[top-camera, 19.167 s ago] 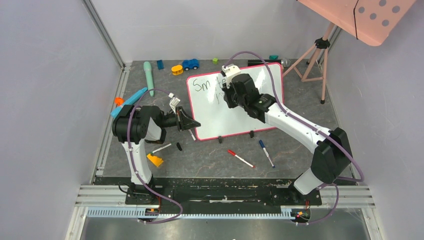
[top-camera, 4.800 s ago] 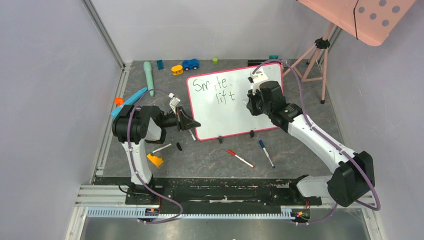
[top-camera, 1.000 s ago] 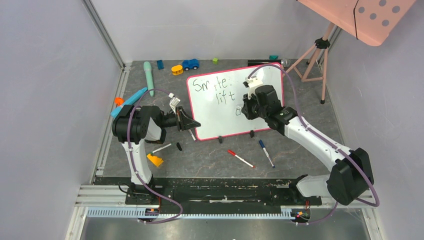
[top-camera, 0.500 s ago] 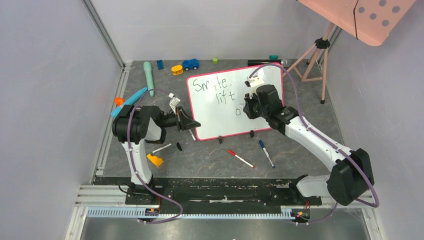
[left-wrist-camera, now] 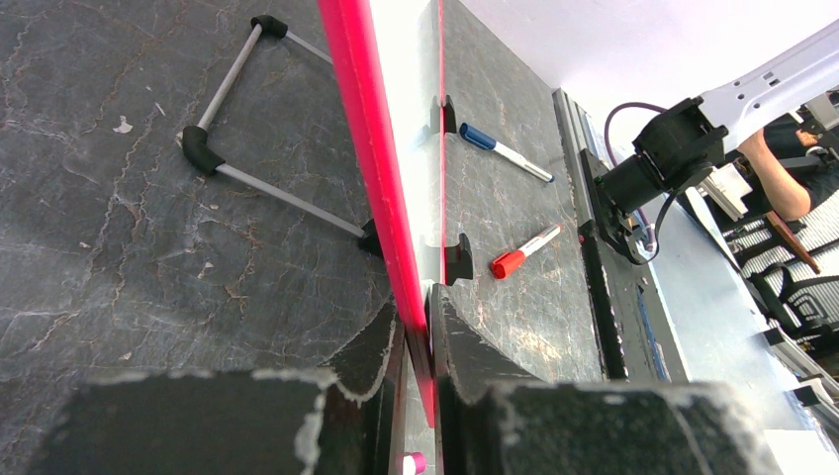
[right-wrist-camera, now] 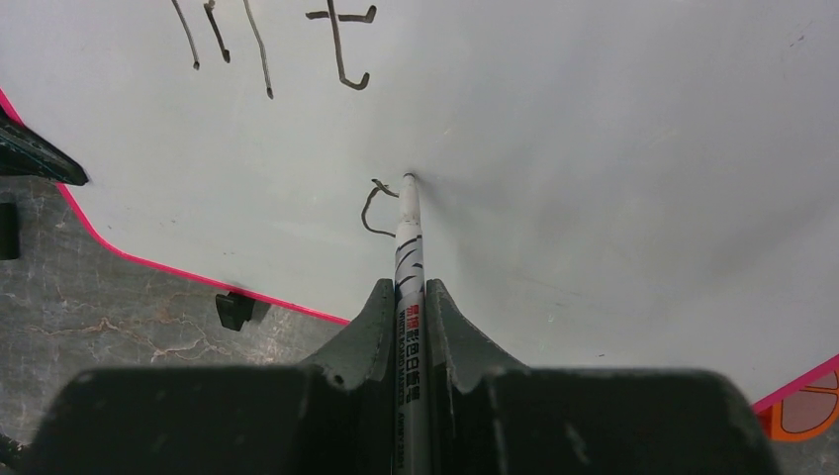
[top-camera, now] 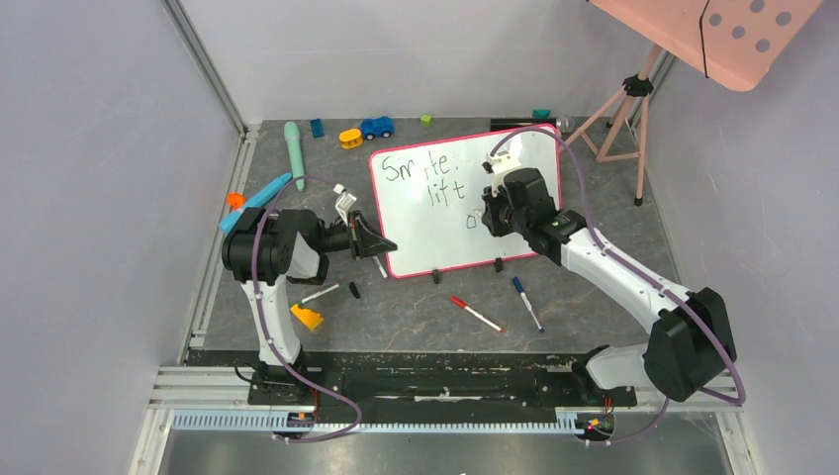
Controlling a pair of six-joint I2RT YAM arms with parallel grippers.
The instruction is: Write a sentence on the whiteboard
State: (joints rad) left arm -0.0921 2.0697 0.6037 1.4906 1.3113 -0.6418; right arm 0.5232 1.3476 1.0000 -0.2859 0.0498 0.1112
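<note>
The whiteboard, white with a pink-red frame, stands tilted mid-table. The sentence reads "Sm tte." and "lift" in black, with a small "o" loop started lower right. My right gripper is shut on a white marker; its tip touches the board beside the loop. My left gripper is shut on the board's lower left frame edge, seen edge-on in the left wrist view.
A red-capped marker and a blue-capped marker lie in front of the board. A marker, cap and yellow piece lie near the left arm. Toys line the back. A pink tripod stands at the right.
Over 19 s "lift" was finished and an "o" loop started on a third line. In the last second the right gripper has moved slightly with the marker. The left arm has stayed still.
</note>
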